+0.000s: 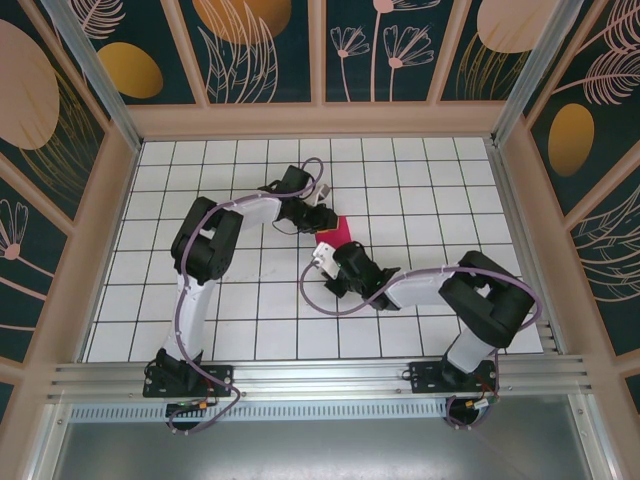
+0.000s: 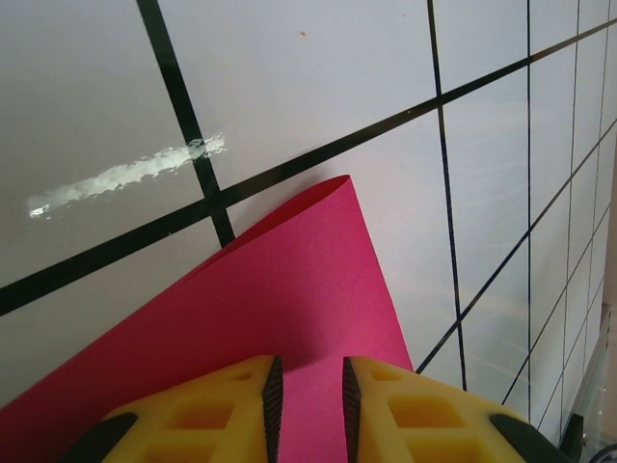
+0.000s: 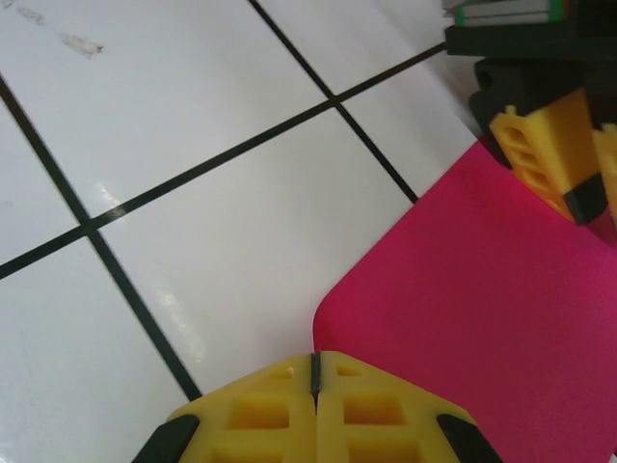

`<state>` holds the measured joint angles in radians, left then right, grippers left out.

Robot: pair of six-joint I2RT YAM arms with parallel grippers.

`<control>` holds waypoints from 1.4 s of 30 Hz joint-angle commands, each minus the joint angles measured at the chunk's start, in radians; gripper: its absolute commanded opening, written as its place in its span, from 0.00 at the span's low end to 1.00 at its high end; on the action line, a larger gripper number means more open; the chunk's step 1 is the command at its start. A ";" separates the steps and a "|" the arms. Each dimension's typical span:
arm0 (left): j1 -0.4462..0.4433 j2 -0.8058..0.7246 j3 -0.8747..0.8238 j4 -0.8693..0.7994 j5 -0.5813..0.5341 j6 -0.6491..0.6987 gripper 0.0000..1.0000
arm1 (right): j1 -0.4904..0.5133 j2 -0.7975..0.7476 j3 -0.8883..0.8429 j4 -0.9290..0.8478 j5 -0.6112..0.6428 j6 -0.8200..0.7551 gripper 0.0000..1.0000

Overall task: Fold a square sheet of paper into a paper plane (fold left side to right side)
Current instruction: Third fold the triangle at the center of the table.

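At the bottom middle of the left wrist view, the left gripper (image 2: pixel 308 410) is showing its yellow fingers (image 2: pixel 241 415) only a little apart, with pink visible in the narrow gap. I cannot tell if the pads are really pinching it. The square sheet of paper (image 2: pixel 289 299) is lying on the white grid table (image 2: pixel 318 77), near the centre of the top view. Its far edge is curling up in a soft round bend, not a sharp crease. At the bottom middle of the right wrist view, the right gripper (image 3: pixel 315 391) is holding its fingers pressed together at the rounded pink corner, and it seems to be pinching the sheet there. I am judging that the left-to-right fold is only beginning: no flattened crease and no pointed dart shape are showing, so almost all of the folding is waiting to be done.
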<state>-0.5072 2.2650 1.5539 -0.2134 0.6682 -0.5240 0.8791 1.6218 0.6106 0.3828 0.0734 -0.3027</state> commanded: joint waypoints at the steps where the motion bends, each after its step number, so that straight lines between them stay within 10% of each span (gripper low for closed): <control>1: -0.011 0.031 0.022 -0.052 -0.034 0.041 0.26 | -0.054 -0.051 0.012 -0.017 -0.128 0.074 0.00; 42: -0.040 0.087 0.087 -0.129 -0.092 0.083 0.22 | -0.417 0.087 0.146 -0.151 -0.485 0.301 0.00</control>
<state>-0.5346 2.3013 1.6367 -0.2920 0.6113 -0.4706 0.4740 1.6836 0.7269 0.2520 -0.3836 -0.0257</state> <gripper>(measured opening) 0.220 0.064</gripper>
